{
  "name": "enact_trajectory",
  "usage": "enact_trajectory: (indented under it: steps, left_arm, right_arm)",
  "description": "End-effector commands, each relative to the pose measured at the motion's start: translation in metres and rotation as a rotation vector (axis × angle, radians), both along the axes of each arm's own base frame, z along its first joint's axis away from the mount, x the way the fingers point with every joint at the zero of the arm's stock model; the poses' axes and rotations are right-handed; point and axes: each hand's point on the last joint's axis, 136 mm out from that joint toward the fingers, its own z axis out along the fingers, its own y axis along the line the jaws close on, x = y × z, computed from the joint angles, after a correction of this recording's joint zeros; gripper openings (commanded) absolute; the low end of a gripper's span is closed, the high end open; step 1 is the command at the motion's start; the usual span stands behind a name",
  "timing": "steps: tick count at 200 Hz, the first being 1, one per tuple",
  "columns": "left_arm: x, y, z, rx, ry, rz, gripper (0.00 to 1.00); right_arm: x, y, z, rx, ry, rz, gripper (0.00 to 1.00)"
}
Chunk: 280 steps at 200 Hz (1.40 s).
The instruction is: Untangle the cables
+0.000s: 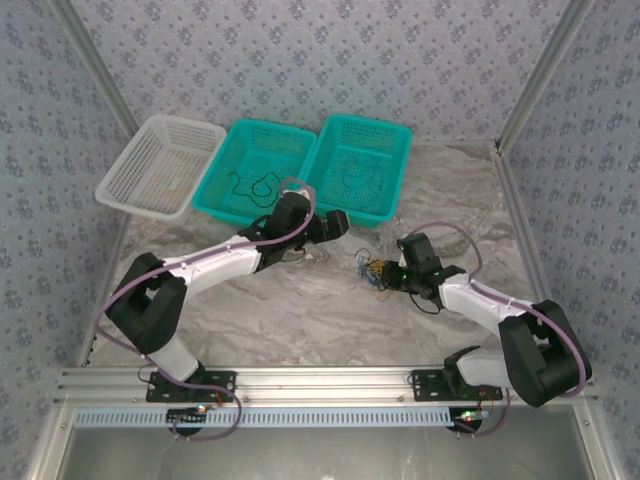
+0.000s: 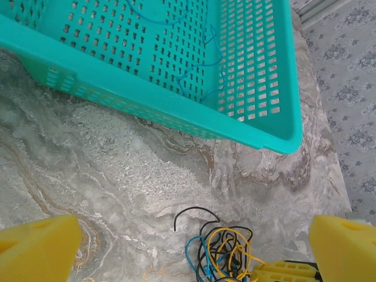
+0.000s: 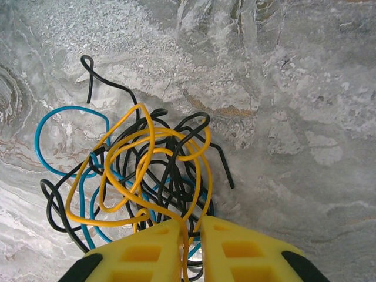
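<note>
Marbled worktop [image 3: 294, 88] is carrying the cables [image 3: 147, 170] as a loose knot at the right pincer [image 3: 191, 229], which is pinching an orange-yellow strand [image 3: 143, 123], probably to draw it free. The left pincer [image 1: 333, 224] is hovering wide open nearby, likely to pin the rest.

Right gripper [image 3: 190, 223] pinching tangled cables [image 3: 147, 176] on marble table [image 3: 294, 88].

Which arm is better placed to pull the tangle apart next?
Right: the right gripper pinches strands of the tangled black, blue and yellow wire knot. The left gripper hangs open, apart from it.
</note>
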Motion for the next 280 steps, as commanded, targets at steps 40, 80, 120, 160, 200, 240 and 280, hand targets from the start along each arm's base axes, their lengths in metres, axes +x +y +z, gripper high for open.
enact_trajectory:
  steps: [40, 80, 120, 160, 200, 240, 280]
  left_arm:
    - [0.001, -0.008, 0.009, -0.013, -0.004, -0.023, 0.99]
    - [-0.005, -0.018, 0.014, -0.007, -0.015, -0.111, 0.99]
    - [-0.029, -0.046, 0.032, -0.114, -0.049, -0.329, 1.00]
    - [-0.039, -0.042, 0.053, -0.169, -0.233, -0.381, 0.99]
    - [-0.047, -0.037, 0.064, -0.072, -0.403, -0.459, 1.00]
    - [-0.057, -0.041, 0.071, -0.066, -0.425, -0.526, 0.99]
    - [-0.082, -0.052, 0.069, -0.031, -0.471, -0.736, 0.99]
  right_arm:
    - [-0.002, -0.002, 0.019, -0.007, -0.067, 0.010, 0.04]
    - [-0.004, -0.006, 0.042, -0.023, -0.139, 0.034, 0.00]
    - [-0.003, 0.004, 0.061, 0.012, -0.223, 0.107, 0.00]
    - [-0.006, 0.014, 0.079, 0.048, -0.284, 0.179, 0.00]
    - [-0.009, 0.018, 0.098, 0.067, -0.338, 0.227, 0.00]
    - [-0.017, 0.025, 0.114, 0.070, -0.358, 0.309, 0.00]
    - [-0.023, 0.035, 0.134, 0.069, -0.371, 0.416, 0.00]
